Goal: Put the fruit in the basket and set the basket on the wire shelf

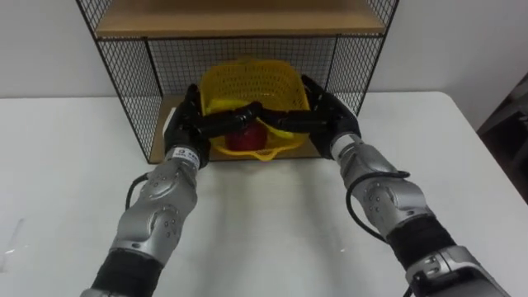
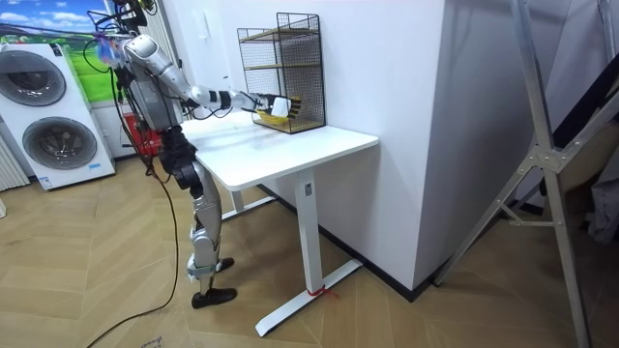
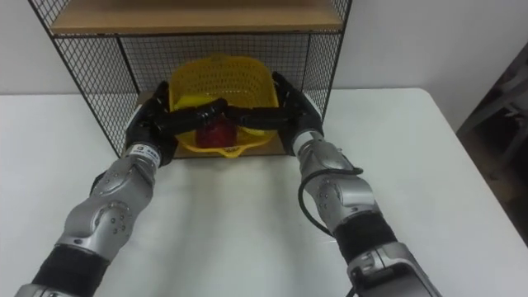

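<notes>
My left hand (image 1: pixel 188 124) and right hand (image 1: pixel 330 115) clasp the yellow basket (image 1: pixel 247 82) from either side, with my thumbs reaching in across its opening. The basket is inside the wire shelf's (image 1: pixel 132 91) lowest bay, with a red fruit (image 1: pixel 245 139) in it.

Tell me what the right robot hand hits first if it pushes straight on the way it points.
Probably the wire shelf's back mesh: the right robot hand points along the yellow basket's side; depth is unclear.

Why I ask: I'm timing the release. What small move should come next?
Probably slide the basket a little deeper into the wire shelf: the left hand and right hand grip it, with its front rim at the shelf's front edge.
</notes>
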